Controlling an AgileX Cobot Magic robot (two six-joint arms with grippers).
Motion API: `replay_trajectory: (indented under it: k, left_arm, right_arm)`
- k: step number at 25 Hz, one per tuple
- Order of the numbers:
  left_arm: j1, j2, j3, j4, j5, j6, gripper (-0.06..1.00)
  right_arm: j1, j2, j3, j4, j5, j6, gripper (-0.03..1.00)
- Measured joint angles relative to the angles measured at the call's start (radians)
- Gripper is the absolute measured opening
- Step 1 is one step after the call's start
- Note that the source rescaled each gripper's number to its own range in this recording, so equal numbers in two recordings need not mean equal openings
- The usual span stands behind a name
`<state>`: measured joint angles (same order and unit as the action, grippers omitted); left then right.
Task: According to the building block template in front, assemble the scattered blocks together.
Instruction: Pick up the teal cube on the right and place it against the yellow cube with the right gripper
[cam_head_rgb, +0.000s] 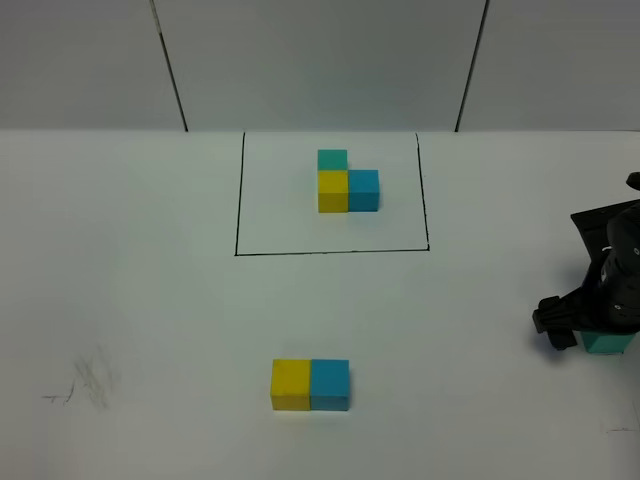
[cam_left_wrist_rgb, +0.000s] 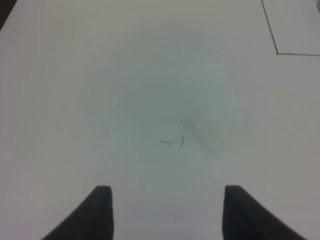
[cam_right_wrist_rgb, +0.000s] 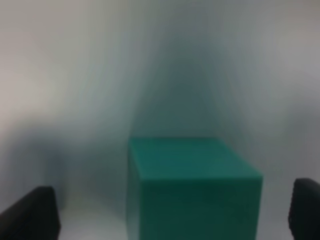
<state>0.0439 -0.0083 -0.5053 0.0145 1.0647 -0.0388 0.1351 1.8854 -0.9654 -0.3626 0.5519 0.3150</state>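
Matte teal-green cube (cam_right_wrist_rgb: 192, 190) at right edge of tabletop (cam_head_rgb: 150, 300), inside wide-spread right hand (cam_right_wrist_rgb: 170, 200), untouched. Matte yellow cube (cam_head_rgb: 291, 385) touching matte blue cube (cam_head_rgb: 330, 385) near front edge. Wide-spread left hand (cam_left_wrist_rgb: 165, 210) empty

A yellow block (cam_head_rgb: 291, 385), blue block (cam_head_rgb: 330, 385) and teal-green block (cam_right_wrist_rgb: 192, 190) match the black-outlined template (cam_head_rgb: 333, 190) on a white table (cam_head_rgb: 150, 300).

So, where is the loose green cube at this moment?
The green cube sits at the far right of the high view, inside the open right end effector, well right of the joined yellow cube and blue cube.
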Motion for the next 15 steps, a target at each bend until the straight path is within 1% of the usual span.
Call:
replay_trajectory:
  k: [1, 3, 4, 5, 6, 9, 12, 15]
  left_arm:
    - [0.0, 0.0, 0.0, 0.0, 0.0, 0.0, 0.1]
    - [0.0, 0.0, 0.0, 0.0, 0.0, 0.0, 0.1]
    - [0.0, 0.0, 0.0, 0.0, 0.0, 0.0, 0.1]
    - [0.0, 0.0, 0.0, 0.0, 0.0, 0.0, 0.1]
    - [0.0, 0.0, 0.0, 0.0, 0.0, 0.0, 0.1]
    - [0.0, 0.0, 0.0, 0.0, 0.0, 0.0, 0.1]
    - [0.0, 0.0, 0.0, 0.0, 0.0, 0.0, 0.1]
    - [0.0, 0.0, 0.0, 0.0, 0.0, 0.0, 0.1]
  right_arm:
    - [0.0, 0.005, 0.0, 0.004, -0.009, -0.008, 0.73]
    - [0.0, 0.011, 0.0, 0.006, -0.02, -0.014, 0.51]
    - [0.0, 0.013, 0.0, 0.006, -0.024, -0.015, 0.35]
    - [0.0, 0.014, 0.0, 0.006, -0.025, -0.017, 0.17]
    - [0.0, 0.014, 0.0, 0.002, -0.028, -0.021, 0.19]
    - [0.0, -0.003, 0.0, 0.018, -0.009, -0.074, 0.19]
    - [0.025, -0.079, 0.0, 0.109, 0.057, -0.149, 0.19]
    - [0.07, -0.18, 0.0, 0.218, 0.078, -0.191, 0.19]
